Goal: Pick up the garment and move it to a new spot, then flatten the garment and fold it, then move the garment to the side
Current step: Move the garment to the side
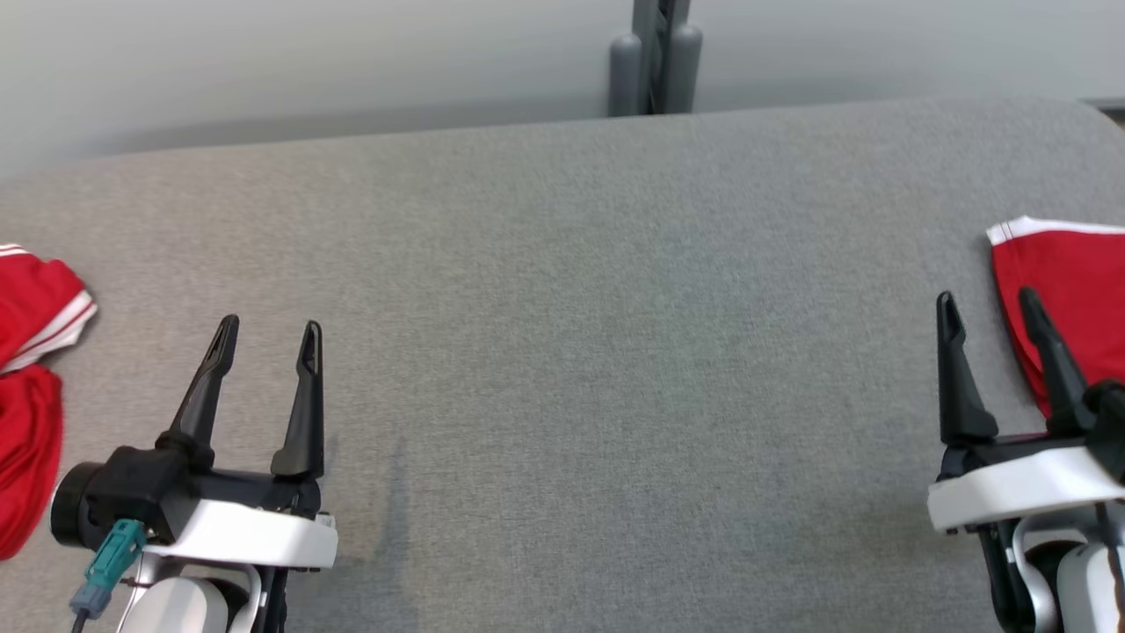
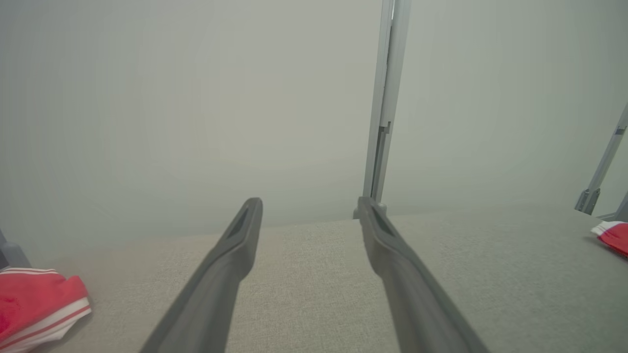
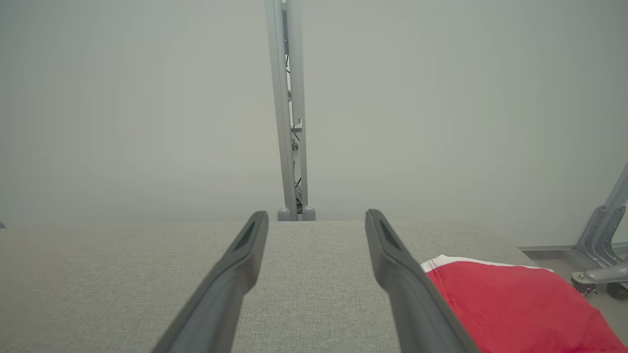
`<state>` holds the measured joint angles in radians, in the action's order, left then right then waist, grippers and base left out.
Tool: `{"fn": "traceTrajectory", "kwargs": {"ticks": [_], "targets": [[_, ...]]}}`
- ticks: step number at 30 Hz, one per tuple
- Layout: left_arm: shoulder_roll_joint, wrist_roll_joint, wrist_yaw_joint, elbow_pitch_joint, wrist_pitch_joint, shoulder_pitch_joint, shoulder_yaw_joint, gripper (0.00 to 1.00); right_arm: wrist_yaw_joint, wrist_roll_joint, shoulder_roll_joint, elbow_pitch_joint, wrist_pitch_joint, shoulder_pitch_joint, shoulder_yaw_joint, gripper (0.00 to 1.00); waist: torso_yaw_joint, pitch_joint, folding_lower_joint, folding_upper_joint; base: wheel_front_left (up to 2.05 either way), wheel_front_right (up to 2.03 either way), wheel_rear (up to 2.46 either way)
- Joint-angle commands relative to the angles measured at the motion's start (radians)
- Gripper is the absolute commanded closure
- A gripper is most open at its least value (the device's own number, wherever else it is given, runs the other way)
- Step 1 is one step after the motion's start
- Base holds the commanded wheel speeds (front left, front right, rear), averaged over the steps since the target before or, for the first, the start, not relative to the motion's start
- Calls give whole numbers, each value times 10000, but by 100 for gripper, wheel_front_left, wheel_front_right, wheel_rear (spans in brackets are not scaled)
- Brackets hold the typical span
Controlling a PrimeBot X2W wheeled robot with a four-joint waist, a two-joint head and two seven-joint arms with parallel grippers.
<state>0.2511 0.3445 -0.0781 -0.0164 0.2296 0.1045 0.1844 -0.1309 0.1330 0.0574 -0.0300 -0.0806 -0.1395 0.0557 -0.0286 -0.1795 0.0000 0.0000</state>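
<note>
A grey fabric worktop (image 1: 571, 308) fills the head view. At its far left edge lies a crumpled red garment (image 1: 31, 387) with white stripes, bunched into loose folds. Just to its right the left gripper (image 1: 271, 325) hovers over bare cloth with its two dark fingers spread apart, grasping nothing. The middle of the worktop is bare, and a grey post (image 1: 655, 57) stands behind its far edge. At the far right the right gripper (image 1: 987, 299) is also released and empty. One of its fingers overlaps a flatter red garment (image 1: 1068, 290) with a white hem, though it does not touch the cloth.

No lift appears to have begun yet. The bunched piece on the left seems the likelier one to pick up. To do this well, the left gripper should swing left, come down on a raised fold rather than a flat patch, and pinch through one thick ridge. Lifting high enough to clear the worktop would keep the cloth from dragging on its way to the bare centre.
</note>
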Motion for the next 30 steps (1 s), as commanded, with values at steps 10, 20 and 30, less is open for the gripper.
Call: {"fn": "traceTrajectory", "kwargs": {"ticks": [10, 20, 30], "targets": [[43, 114, -51, 367, -16, -641, 143, 0, 2, 239, -39, -288, 495, 1114, -390, 0, 488, 1132, 0, 0, 0, 0, 0], [136, 222, -107, 665, -192, -1130, 238, 0, 2, 470, -43, -472, 712, 2057, -377, 0, 523, 1865, 0, 0, 0, 0, 0], [228, 335, -200, 952, -204, -1325, 219, 0, 0, 442, -45, -934, 1037, 2526, -95, 0, 464, 2122, 0, 0, 0, 0, 0]]}}
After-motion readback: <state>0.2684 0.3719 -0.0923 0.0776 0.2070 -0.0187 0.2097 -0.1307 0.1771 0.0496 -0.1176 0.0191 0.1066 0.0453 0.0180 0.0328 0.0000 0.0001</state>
